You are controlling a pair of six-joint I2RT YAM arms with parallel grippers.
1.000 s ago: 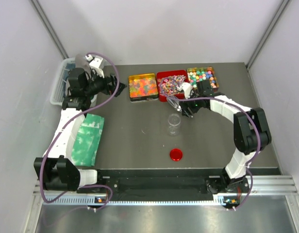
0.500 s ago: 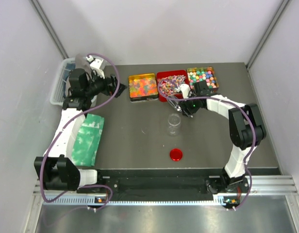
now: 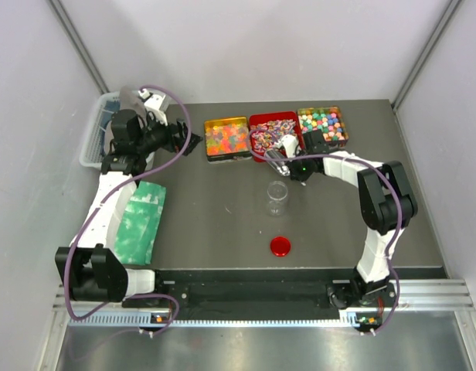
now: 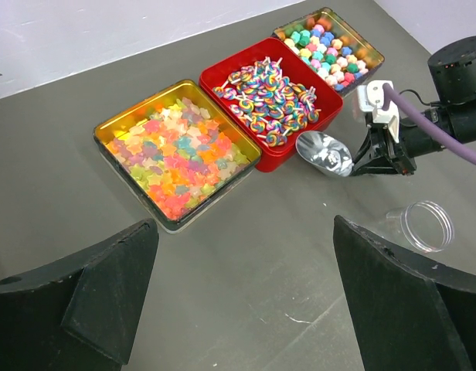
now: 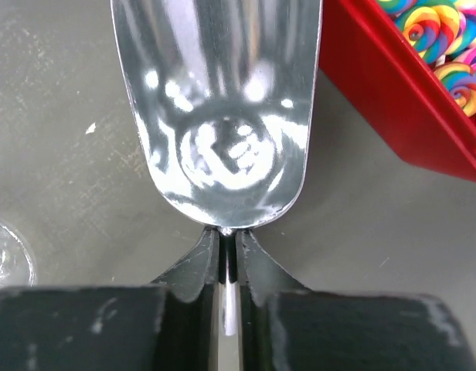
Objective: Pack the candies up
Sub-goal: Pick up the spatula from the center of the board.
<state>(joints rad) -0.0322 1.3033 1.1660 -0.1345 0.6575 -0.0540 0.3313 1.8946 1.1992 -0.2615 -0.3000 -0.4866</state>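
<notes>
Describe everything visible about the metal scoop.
The scoop is shiny silver metal, its rounded, trough-shaped bowl empty and mirroring the lights. Its thin flat handle is pinched in the right gripper, which is shut on it. It sits over the grey table beside the red tin's near wall; whether it touches the table is unclear.

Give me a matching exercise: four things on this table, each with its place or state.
1 scoop
2 jar
3 red lid
4 gummy candies

A in the gold tin
B pinched in the right gripper
C lidless, in front of the red tin
D closest of the four to the arm bases

Pairs: 1-B, 2-C, 3-D, 4-A
</notes>
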